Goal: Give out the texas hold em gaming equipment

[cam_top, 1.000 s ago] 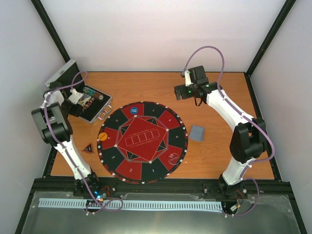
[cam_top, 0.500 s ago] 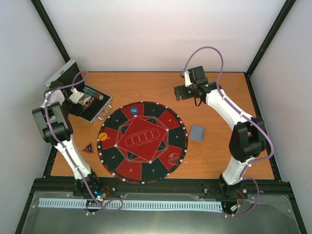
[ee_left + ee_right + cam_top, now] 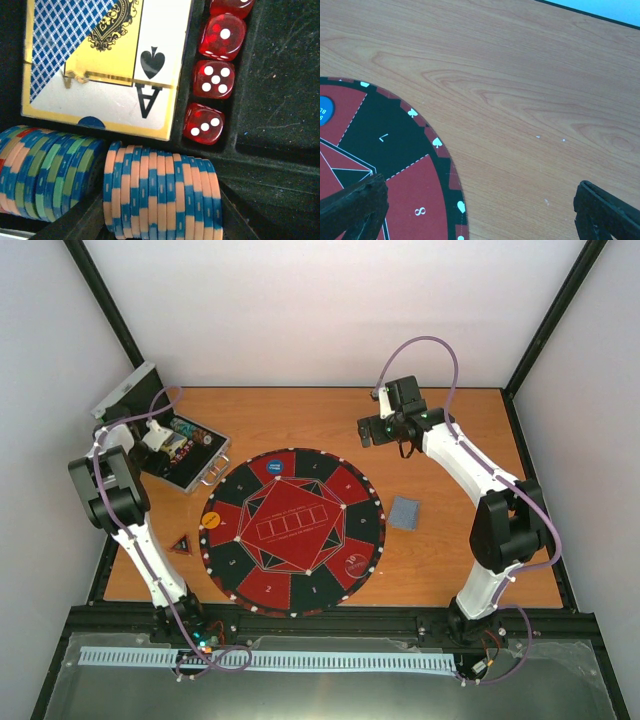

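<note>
In the left wrist view a row of blue-and-orange chips (image 3: 160,195) stands on edge in the case's black tray. My left gripper (image 3: 160,225) is shut on this row, one dark finger against each end. From above, the left gripper (image 3: 158,438) sits inside the open silver case (image 3: 200,468). A blue button (image 3: 274,466), an orange button (image 3: 211,521) and a clear chip (image 3: 357,562) lie on the round mat (image 3: 292,532). The dark triangular marker (image 3: 181,544) lies left of the mat, the grey-blue cards (image 3: 404,512) right of it. My right gripper (image 3: 372,432) hangs open and empty above the mat's far right edge (image 3: 447,165).
The case also holds a second row of blue, green and orange chips (image 3: 45,175), a boxed deck showing the ace of spades (image 3: 110,65) and several red dice (image 3: 215,80). The case lid (image 3: 125,392) stands open at the back left. Walls close in the table on three sides.
The left arm has shifted slightly over the case and its fingers have drawn in on the chip row. The right arm has not moved.
</note>
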{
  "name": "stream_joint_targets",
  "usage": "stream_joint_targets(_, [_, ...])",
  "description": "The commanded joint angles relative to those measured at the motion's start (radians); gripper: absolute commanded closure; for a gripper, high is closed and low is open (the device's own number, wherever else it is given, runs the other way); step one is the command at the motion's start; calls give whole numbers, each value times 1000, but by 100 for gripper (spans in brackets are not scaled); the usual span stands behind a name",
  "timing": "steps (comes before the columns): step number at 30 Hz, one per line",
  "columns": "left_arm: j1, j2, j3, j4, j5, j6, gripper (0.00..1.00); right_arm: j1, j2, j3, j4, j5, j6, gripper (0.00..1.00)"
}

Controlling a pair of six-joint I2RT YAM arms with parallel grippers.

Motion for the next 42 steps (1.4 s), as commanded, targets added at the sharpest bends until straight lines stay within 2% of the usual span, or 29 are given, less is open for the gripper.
stream_joint_targets(1, [-8, -8, 25, -23, 56, 8, 93, -6, -11, 15, -8, 16, 11, 0])
stream_joint_targets(2, [-8, -20, 25, -27, 62, 3, 99, -6, -16, 14, -8, 18, 11, 0])
stream_joint_targets(10, [-8, -128, 57, -54, 82, -61, 99, -6, -47, 22, -5, 15, 11, 0])
stream_joint_targets(19, [-10, -203, 136, -126, 300, -161, 99, -6, -105, 19, -15, 0, -2, 0])
stream_joint_targets(23, [-32, -222, 143, -134, 348, -177, 100, -6, -134, 12, -3, -75, 3, 0])
stream_joint_targets(27, [-66, -229, 195, -188, 440, -193, 99, 4, -161, 0, 31, -223, -4, 0])
stream_joint_targets(31, [-175, -239, 246, -251, 531, -201, 99, 81, -199, -30, 98, -263, -86, 0])
stream_joint_targets(35, [-298, -229, 301, -300, 603, -216, 99, 217, -196, -32, 139, -109, -228, 0])
stream_joint_targets(38, [-360, -210, 331, -295, 653, -297, 100, 298, -174, -43, 195, -15, -320, 0])
stream_joint_targets(42, [-372, -165, 375, -281, 786, -454, 99, 354, -156, -127, 457, -19, -444, 1])
